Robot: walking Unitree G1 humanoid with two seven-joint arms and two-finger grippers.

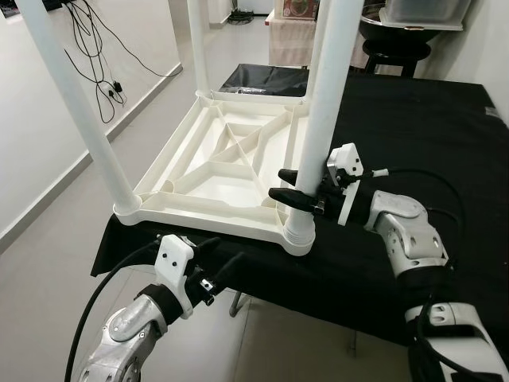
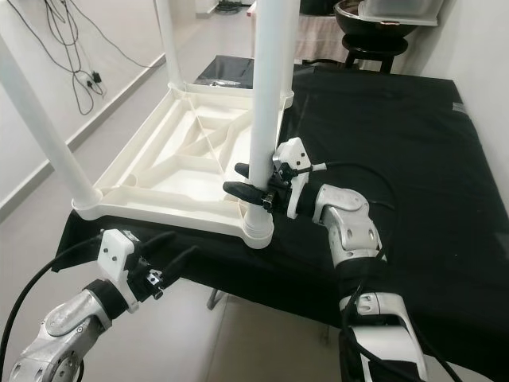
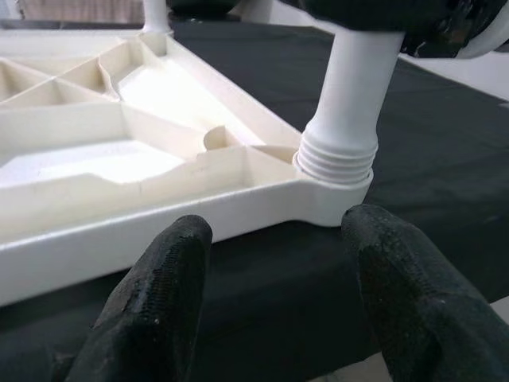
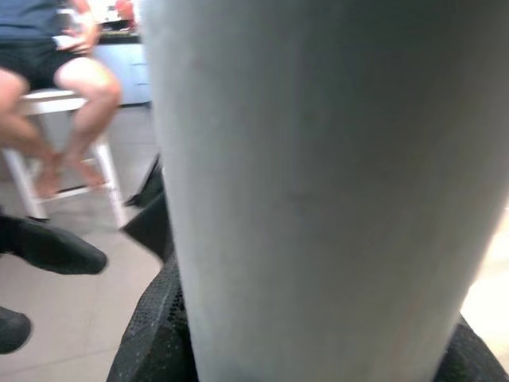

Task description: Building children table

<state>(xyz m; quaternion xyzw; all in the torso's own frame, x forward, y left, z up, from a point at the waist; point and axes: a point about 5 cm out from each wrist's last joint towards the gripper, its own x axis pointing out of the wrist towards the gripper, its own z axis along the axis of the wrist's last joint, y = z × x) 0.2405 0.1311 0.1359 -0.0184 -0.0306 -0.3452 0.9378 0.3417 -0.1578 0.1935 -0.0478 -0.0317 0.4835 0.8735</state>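
Pale tiled floor (image 1: 48, 270); white wall (image 1: 24, 103) with trailing black cables (image 1: 99, 76) (loose); black-draped work surface (image 1: 429, 135).

Both arms are silver, built of rounded metal shells with small dark screw holes. Each wrist carries a white plastic camera block, with black cables looping back along the forearm. The left claw (image 1: 213, 269) has two long black fingers (image 3: 151, 310) with a rough, grainy texture. The right claw (image 1: 288, 185) has the same black fingers behind a white mounting plate.
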